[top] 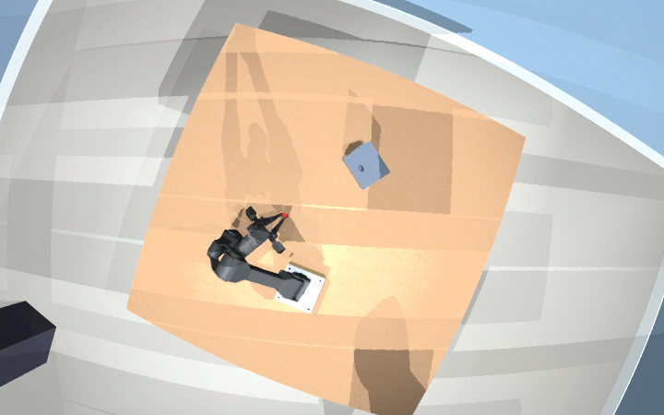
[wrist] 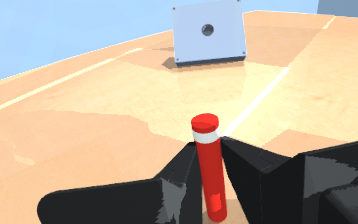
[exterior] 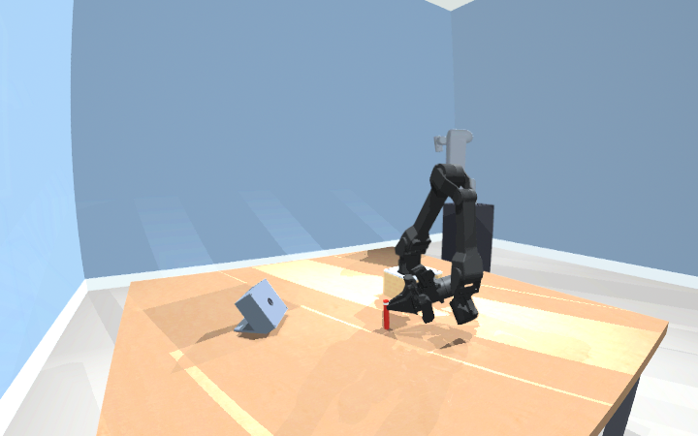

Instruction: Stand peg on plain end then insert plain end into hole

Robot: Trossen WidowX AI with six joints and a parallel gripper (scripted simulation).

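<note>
A red peg point(top: 283, 214) point(exterior: 386, 319) point(wrist: 212, 175) is upright, with its white band near the top and its plain end down. That lower end is at or just above the table top; I cannot tell whether it touches. My gripper point(top: 282, 217) point(exterior: 388, 307) point(wrist: 208, 145) is shut on the peg, its fingertips on either side of the upper part, just below the band. The blue-grey sloped panel point(top: 372, 157) point(exterior: 271, 314) point(wrist: 190, 42) stands apart from the peg, beyond it in the wrist view. Its one hole point(top: 361, 168) point(exterior: 269, 301) point(wrist: 207, 30) is empty and faces up at a slant.
The arm's white base plate point(top: 315, 291) is bolted in from the table's edges, on a pale block point(exterior: 392, 284) in the exterior view. A dark box point(top: 6, 343) point(exterior: 468, 233) stands beyond the table's edge. Shadows and light stripes cross the table point(top: 417, 289) point(exterior: 313, 379).
</note>
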